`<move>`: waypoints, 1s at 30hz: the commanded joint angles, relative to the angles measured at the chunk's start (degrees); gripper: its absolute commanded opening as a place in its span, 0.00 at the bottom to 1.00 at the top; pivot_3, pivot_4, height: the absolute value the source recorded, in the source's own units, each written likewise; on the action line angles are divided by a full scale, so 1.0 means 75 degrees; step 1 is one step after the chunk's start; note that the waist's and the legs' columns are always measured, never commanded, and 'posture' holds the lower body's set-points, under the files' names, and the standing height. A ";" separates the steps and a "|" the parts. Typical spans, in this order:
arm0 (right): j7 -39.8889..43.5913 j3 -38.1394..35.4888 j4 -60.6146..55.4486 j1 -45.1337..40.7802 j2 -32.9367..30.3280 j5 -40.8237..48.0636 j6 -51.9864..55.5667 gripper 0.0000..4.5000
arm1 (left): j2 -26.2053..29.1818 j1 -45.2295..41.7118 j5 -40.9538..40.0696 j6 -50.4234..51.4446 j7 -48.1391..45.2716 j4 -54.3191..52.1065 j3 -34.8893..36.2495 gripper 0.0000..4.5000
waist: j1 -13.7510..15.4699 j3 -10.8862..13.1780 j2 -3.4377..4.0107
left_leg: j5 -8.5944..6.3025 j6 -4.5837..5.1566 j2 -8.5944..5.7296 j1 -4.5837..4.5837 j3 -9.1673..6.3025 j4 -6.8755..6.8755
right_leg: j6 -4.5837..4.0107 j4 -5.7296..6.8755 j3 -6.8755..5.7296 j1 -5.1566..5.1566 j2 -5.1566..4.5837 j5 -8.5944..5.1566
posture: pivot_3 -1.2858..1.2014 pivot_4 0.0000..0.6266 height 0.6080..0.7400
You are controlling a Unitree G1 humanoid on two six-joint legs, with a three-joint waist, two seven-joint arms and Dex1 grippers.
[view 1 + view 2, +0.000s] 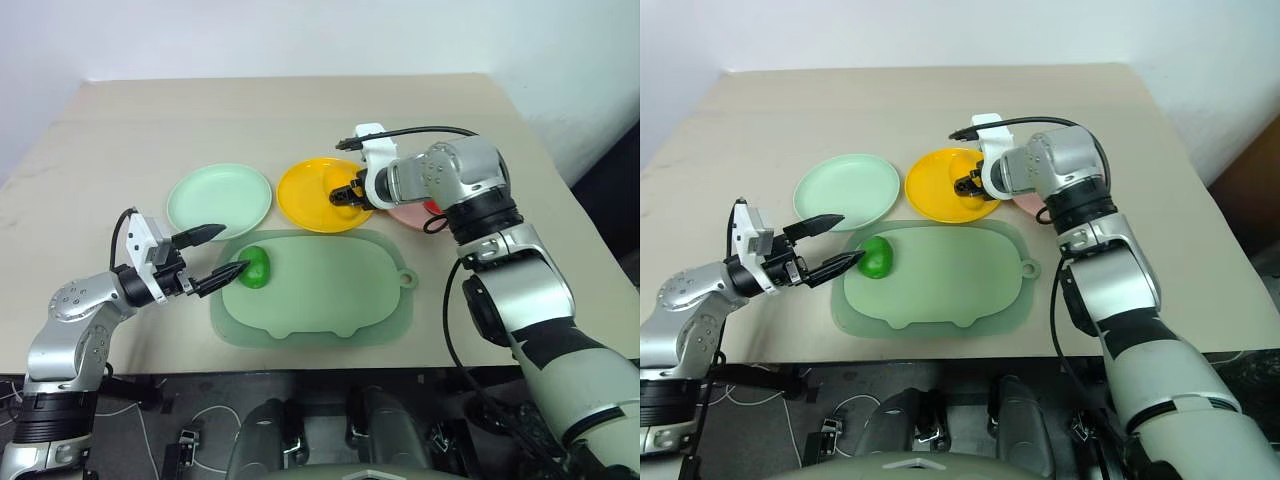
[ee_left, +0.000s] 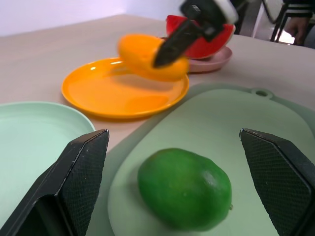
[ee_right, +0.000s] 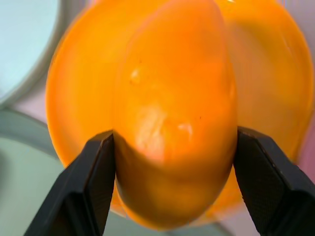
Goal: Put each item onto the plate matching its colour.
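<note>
My right gripper (image 1: 348, 194) is shut on the yellow mango (image 3: 174, 113) and holds it just above the bright yellow plate (image 1: 308, 200). A glossy green lime (image 1: 255, 267) lies on the left part of the pale green mat (image 1: 330, 295). My left gripper (image 1: 228, 250) stands open and level at the mat's left edge, its lower fingertip close beside the lime. The mint green plate (image 1: 220, 198) sits bare behind that gripper. The red watermelon wedge (image 2: 206, 42) rests on the light pink plate (image 2: 216, 61), mostly hidden behind my right arm in the eye views.
The three plates stand in a row behind the mat on a beige table (image 1: 280, 115). The table's front edge runs just below the mat. A black cable (image 1: 430, 130) loops off the right wrist.
</note>
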 commanded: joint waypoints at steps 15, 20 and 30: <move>0.1373 -0.0540 0.1628 -0.0760 0.0798 -0.2145 -0.1752 1.00 | -0.0064 0.0320 0.0082 -0.1246 -0.0578 0.0892 0.0309 1.00 | -0.0073 0.0000 0.0000 | 0.0000 -0.0003 -0.0001 -0.0003 0.0000 -0.0001 | -0.0002 0.0008 0.0000 -0.0010 -0.0014 0.0000 | 0.52 0.24 0.67; 0.2039 -0.0925 0.0401 -0.0575 0.0468 -0.1914 -0.1224 1.00 | -0.0026 0.0288 0.0013 -0.1361 -0.0636 0.1041 0.0404 1.00 | -0.0142 0.0000 0.0000 | 0.0000 -0.0004 -0.0001 -0.0006 0.0000 -0.0001 | -0.0002 0.0023 0.0000 -0.0019 -0.0021 -0.0001 | 0.52 0.24 0.67; 0.2966 -0.2359 -0.5290 0.2478 -0.0409 -0.0490 -0.1425 1.00 | -0.0142 0.0306 -0.0094 -0.1097 -0.0361 0.0580 0.0431 1.00 | -0.0091 -0.0004 -0.0007 | 0.0000 -0.0003 -0.0009 -0.0006 -0.0009 0.0003 | -0.0001 0.0043 0.0003 -0.0023 -0.0033 -0.0002 | 0.52 0.24 0.67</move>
